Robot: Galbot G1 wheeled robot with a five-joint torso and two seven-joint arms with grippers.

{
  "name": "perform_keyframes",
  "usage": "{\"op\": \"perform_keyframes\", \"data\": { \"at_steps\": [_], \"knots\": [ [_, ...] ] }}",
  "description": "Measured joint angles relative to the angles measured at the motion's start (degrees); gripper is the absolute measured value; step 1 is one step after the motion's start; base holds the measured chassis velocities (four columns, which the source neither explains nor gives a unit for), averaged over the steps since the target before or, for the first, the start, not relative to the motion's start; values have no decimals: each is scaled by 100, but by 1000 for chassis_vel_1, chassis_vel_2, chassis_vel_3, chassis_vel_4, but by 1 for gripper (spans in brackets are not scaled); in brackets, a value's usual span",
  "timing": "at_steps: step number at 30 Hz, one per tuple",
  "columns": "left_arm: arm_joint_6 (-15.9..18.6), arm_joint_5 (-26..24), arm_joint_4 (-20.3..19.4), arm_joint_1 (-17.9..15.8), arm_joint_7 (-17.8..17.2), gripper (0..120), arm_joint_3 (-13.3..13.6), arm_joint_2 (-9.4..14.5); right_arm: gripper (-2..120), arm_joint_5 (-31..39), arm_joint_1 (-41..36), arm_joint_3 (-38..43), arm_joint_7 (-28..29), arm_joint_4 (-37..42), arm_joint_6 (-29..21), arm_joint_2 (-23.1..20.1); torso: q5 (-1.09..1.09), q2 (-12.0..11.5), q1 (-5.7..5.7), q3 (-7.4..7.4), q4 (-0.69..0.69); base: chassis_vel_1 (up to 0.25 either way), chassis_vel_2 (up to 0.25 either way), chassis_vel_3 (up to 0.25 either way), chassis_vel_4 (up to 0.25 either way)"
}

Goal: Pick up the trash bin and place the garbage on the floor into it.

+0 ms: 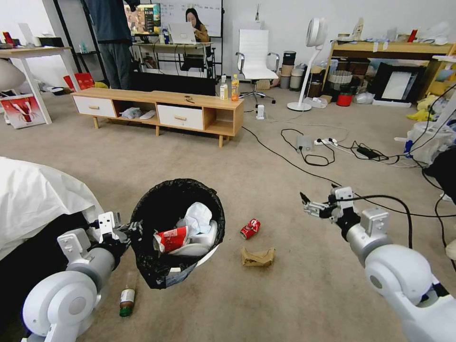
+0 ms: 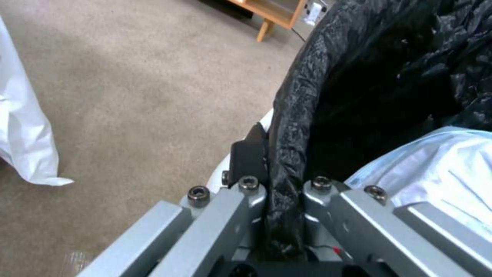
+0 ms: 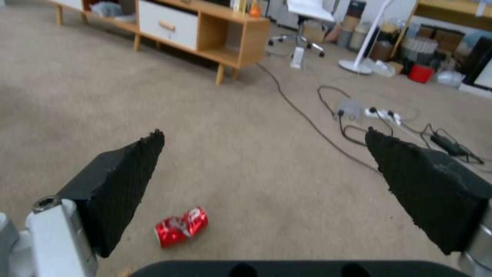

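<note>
My left gripper (image 1: 134, 228) is shut on the rim of the trash bin (image 1: 164, 275), a white bin lined with a black bag (image 2: 307, 100), held tilted above the floor (image 1: 294, 285). Inside lie a red-and-white wrapper (image 1: 172, 238) and crumpled white tissues (image 1: 197, 218). On the carpet to its right lie a crushed red can (image 1: 250, 228) and a brown paper piece (image 1: 257, 257). A small clear bottle with a green cap (image 1: 126, 300) lies below the bin. My right gripper (image 1: 304, 202) hangs open above the carpet, with the can (image 3: 181, 231) below and in front of it.
A white sheet (image 1: 33, 199) covers something at my left. A low wooden cabinet (image 1: 161, 108) with two drink bottles (image 1: 229, 89) stands ahead. Cables and a power strip (image 1: 327, 142) run across the carpet at right. A fan (image 1: 311, 57) and cluttered shelves stand behind.
</note>
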Motion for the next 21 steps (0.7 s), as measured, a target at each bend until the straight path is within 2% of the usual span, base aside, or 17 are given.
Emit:
{"op": "perform_keyframes", "data": {
  "at_steps": [10, 21],
  "knots": [
    [-24, -9, 10, 2, -1, 2, -4, -20, 100, -318, -238, -156, -60, -212, 166, 162, 0, 0, 0, 0, -2, 0, 0, 0, 0],
    [10, 3, 21, -6, 29, 2, -3, -36, 100, -317, -239, -222, -76, -256, 231, 235, 0, 0, 0, 0, -3, 0, 0, 0, 0]
  ]
}}
